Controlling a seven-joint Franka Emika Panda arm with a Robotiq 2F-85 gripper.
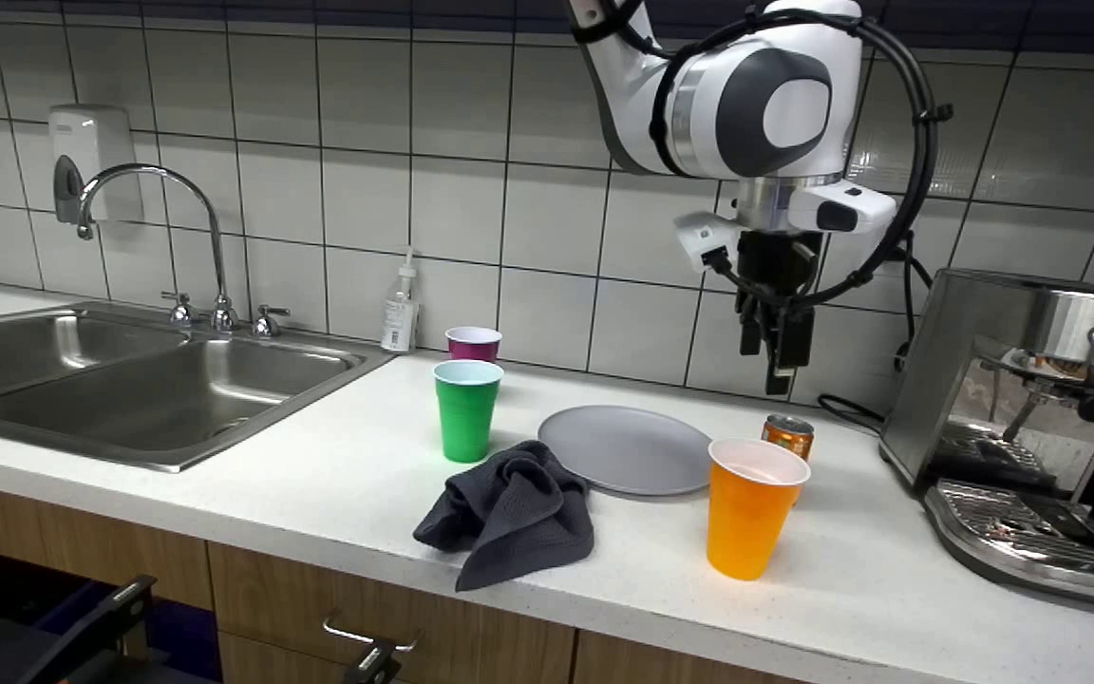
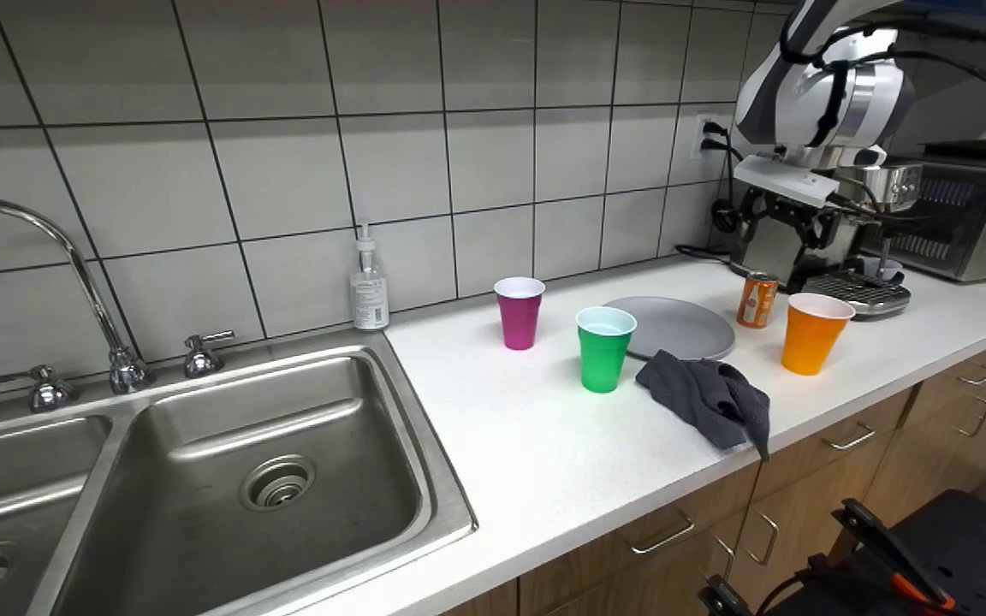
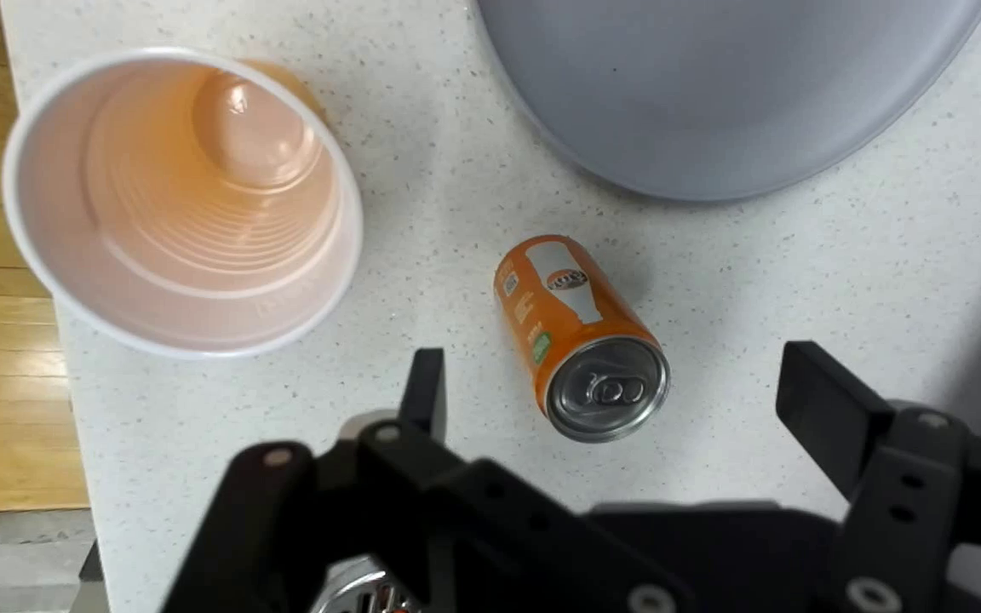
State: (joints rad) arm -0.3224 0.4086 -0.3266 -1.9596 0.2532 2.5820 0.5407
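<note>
the fingers (image 3: pixel 827 417) are spread wide, holding and touching nothing, pointing down from above the counter (image 1: pixel 319 480). in the wrist view the orange can (image 3: pixel 576 332) shows in the span between them; it stands upright on the counter, lid up, apart from both tips. strips of bare surface separate the can from its neighbours, the orange cup (image 3: pixel 184 213) and the grey plate (image 3: pixel 737 94). the front edge of the counter runs past the cup's outer side, while the tiled wall (image 1: pixel 457 204) closes off the back. in an exterior view the cup, standing mouth up, hides the lower part of the can, and the espresso machine (image 1: pixel 1031 437) stands to one side of it. a black cable (image 2: pixel 700 251) lies on the counter by the wall, near the machine. by the plate's rim a dark towel (image 1: pixel 518 513) lies crumpled; beyond it stand the green cup (image 2: pixel 604 359) and the purple cup (image 2: pixel 519 321), both upright. farther along are a pump bottle (image 1: pixel 401 315) near the wall and the steel sink (image 2: pixel 454 511).
</note>
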